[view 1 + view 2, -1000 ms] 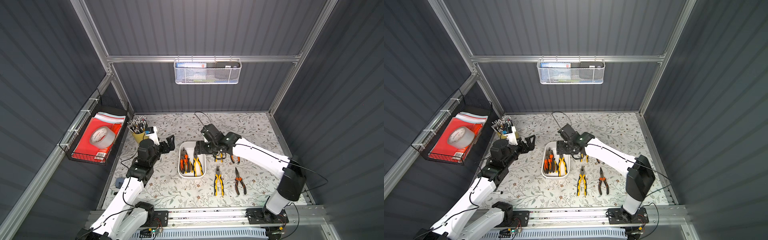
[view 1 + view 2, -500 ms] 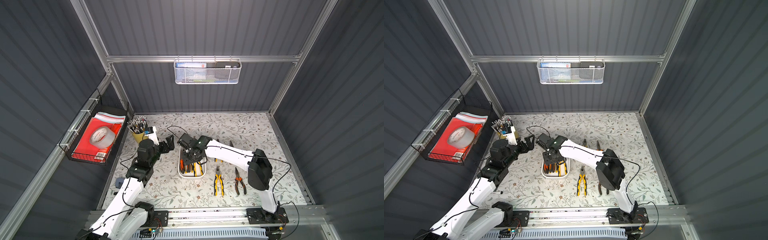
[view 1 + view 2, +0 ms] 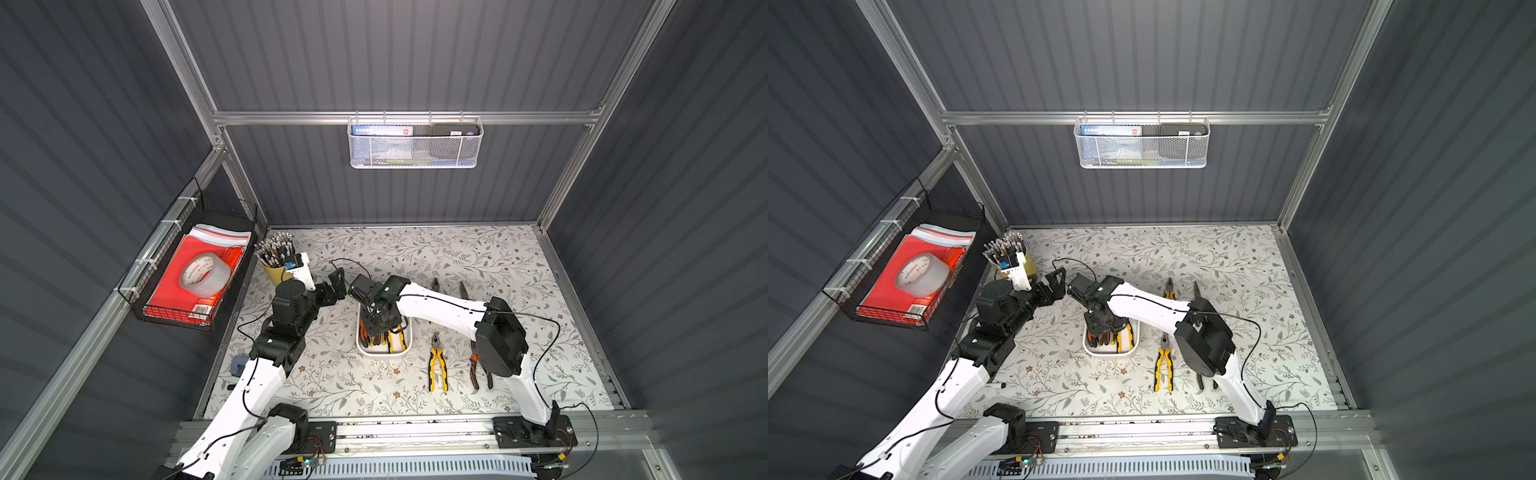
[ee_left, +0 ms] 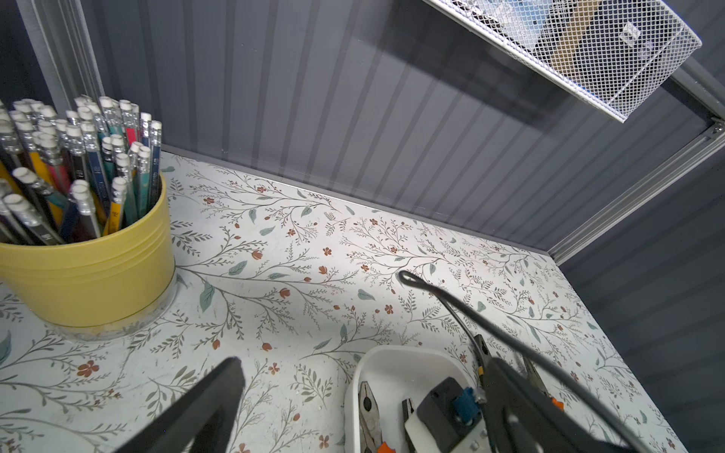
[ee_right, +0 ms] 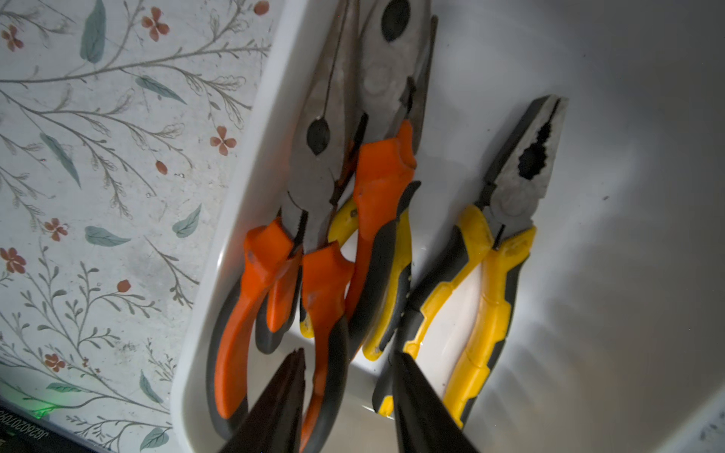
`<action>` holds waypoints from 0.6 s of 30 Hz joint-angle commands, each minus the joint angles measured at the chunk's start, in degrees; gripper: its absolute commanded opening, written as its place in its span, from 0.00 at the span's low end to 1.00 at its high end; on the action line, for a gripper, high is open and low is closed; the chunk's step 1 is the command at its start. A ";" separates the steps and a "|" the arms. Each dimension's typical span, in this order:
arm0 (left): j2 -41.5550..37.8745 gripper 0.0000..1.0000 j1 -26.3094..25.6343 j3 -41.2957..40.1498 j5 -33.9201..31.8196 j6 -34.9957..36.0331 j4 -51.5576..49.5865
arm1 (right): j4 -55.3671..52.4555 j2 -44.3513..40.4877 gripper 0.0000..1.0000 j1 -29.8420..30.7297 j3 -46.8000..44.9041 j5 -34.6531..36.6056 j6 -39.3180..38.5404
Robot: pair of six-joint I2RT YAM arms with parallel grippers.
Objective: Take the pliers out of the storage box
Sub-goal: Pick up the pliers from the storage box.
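We see the right end effector (image 5: 347,355) down in the shallow white plastic storage box (image 5: 235,196), jaws apart either side of one handle of the orange-and-black long-nosed pliers (image 5: 314,184); the left end effector (image 3: 336,286) gapes wide just beside that box

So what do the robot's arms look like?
The left arm and right arm are white tubes with chunky black joints and thin black cables looping along. The left gripper and right gripper are black with tapering fingers.

Dim, seemingly shadowed right wrist view
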 commanded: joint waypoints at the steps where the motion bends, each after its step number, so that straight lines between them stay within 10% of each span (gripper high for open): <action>1: -1.06 0.99 -0.03 0.24 -0.51 0.88 -0.40 | -1.37 1.29 0.39 0.31 1.51 0.49 -0.33; 18: -1.08 0.99 -0.03 0.23 -0.18 0.91 -0.22 | 0.38 2.77 0.32 0.49 1.69 -0.86 -0.01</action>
